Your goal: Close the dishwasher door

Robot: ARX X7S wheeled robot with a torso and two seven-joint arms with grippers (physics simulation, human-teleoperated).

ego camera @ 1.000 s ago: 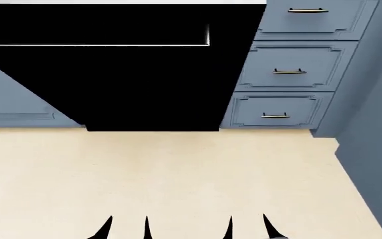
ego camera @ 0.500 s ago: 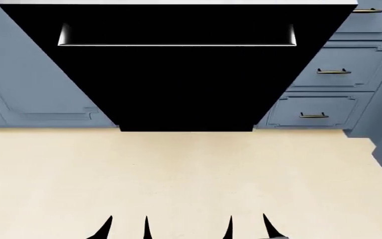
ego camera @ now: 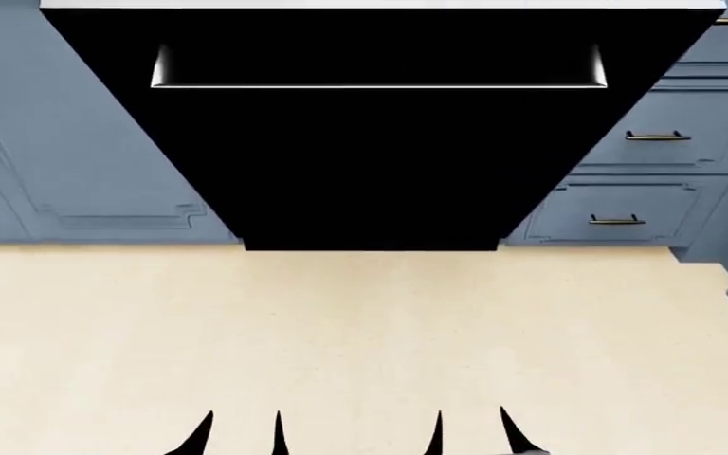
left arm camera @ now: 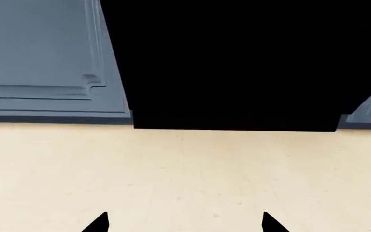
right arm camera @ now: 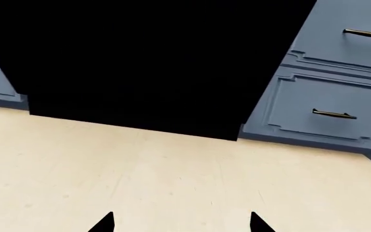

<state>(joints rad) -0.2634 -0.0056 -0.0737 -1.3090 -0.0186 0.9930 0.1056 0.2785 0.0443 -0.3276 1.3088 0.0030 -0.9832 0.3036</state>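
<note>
1. Blue-grey cabinets [ego camera: 61,142] stand behind a pale floor [ego camera: 338,332].
2. The dishwasher door [ego camera: 377,161] hangs open, straight ahead.
3. The left gripper [ego camera: 240,434] and right gripper [ego camera: 472,432] sit low, jaws spread apart, holding nothing.

Dishwasher door [ego camera: 377,161] sits centre ahead, tilted out from the cabinet run, its bar handle [ego camera: 377,83] across the upper part. Drawer fronts [ego camera: 629,175] stacked to its right, cabinet panel [ego camera: 86,142] to its left. Floor [ego camera: 338,332] lies between the door and both grippers, left gripper [ego camera: 240,434] beside right gripper [ego camera: 472,434].
</note>
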